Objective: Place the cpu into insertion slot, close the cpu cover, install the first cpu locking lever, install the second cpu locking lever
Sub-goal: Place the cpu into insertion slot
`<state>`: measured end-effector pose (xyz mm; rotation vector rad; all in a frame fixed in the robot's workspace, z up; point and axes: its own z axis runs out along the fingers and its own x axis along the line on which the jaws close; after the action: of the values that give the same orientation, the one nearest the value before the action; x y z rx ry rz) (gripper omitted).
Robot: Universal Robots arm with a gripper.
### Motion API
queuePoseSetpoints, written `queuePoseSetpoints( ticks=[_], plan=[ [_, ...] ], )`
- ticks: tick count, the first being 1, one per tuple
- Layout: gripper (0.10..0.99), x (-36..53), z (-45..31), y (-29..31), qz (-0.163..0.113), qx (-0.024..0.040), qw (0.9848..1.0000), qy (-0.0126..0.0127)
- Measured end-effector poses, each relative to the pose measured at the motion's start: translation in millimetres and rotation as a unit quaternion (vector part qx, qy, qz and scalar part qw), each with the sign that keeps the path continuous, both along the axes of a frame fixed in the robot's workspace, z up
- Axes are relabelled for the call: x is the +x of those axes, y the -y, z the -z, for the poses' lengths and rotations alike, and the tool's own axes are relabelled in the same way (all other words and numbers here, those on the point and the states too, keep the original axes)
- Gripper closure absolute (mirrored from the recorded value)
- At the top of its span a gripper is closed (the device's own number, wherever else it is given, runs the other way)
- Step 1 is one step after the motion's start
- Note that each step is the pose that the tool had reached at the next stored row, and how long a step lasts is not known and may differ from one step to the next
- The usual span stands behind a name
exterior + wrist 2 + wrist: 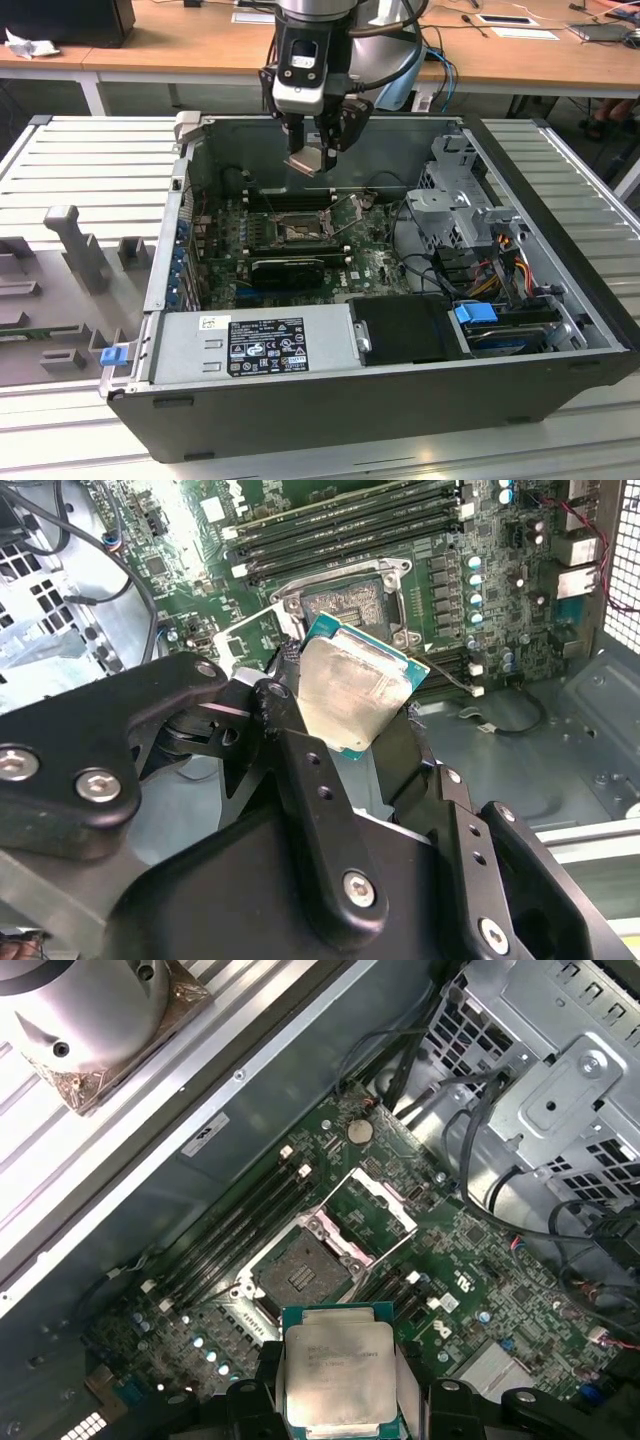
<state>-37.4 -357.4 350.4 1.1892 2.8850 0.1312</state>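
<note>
With 0 of 4 steps done, the gripper (316,152) is clamped on the cpu (338,1375), holding it in the air above the motherboard (500,1290), whose mid-board insertion slot (300,1272) lies bare, the cpu cover (372,1205) swung open beside it.

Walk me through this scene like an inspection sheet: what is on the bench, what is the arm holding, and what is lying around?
Surface: open computer case lying on a ribbed grey table.
Job's things: cpu held in the air above the motherboard; insertion slot empty; cpu cover swung open.
Clutter: grey moulded fixtures on the exterior view's left.
Gripper: jaws shut on the cpu.
Cables: coloured bundle beside the drive cage.
Surroundings: wooden desks with papers behind.
</note>
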Motion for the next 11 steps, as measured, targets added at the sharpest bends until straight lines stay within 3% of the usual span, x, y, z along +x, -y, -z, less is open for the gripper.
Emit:
queuePoseSetpoints(
  ticks=[11],
  plan=[
    [0.553,0.0,0.8,0.0,0.024,0.0000,0.9997,0.0000]
  ],
)
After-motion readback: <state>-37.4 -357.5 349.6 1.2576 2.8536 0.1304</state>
